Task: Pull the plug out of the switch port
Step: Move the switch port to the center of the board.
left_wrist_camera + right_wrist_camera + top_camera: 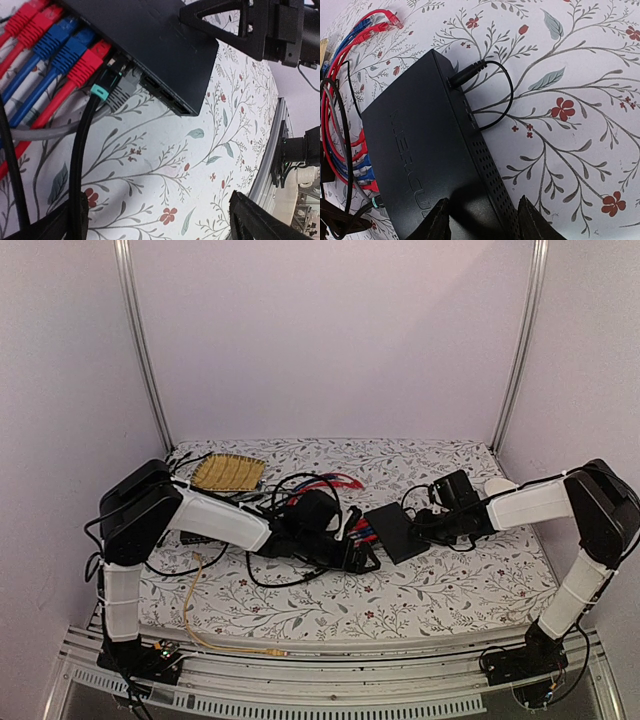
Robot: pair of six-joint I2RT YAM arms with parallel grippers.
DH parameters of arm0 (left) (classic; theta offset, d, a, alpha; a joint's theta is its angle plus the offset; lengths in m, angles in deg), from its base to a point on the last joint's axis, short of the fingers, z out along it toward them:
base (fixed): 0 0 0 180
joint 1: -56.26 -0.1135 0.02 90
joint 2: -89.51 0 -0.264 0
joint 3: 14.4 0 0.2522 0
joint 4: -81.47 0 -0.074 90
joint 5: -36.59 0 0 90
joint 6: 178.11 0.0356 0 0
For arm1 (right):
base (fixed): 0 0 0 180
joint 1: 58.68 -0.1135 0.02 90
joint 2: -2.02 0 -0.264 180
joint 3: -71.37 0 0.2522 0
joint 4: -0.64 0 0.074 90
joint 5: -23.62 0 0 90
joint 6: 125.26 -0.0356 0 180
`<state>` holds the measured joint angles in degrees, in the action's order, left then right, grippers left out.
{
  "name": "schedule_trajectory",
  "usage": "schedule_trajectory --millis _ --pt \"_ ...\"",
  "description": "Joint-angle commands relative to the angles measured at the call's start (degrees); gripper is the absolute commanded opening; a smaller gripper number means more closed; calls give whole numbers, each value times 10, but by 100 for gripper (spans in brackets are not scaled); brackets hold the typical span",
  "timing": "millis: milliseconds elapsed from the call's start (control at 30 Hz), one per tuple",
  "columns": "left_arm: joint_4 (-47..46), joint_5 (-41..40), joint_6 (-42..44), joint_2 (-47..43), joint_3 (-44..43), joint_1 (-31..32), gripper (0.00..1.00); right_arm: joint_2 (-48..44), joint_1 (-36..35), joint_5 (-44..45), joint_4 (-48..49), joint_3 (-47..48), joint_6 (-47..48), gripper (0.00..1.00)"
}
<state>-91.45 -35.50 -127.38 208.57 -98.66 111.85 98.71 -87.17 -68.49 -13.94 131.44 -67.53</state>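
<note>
Plugs, red, blue, grey, crowd the flat matte-black switch box; left jaws gape empty, right jaws' hold unclear; we risk snagging neighbours.

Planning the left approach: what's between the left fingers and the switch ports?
Left wrist view: mostly bare floral cloth between the left fingers and the switch; a black cable and a grey cable cross it toward the ports.

Overhead cam; wrist cams close on switch
</note>
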Motion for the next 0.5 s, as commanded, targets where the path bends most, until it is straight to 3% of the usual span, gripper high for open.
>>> schedule_trajectory --millis 0,467 --pt "73 17 5 -34 -9 11 98 5 3 -19 19 -14 21 44" --pt "122 -149 31 -127 19 14 98 7 3 -96 58 -38 26 45"
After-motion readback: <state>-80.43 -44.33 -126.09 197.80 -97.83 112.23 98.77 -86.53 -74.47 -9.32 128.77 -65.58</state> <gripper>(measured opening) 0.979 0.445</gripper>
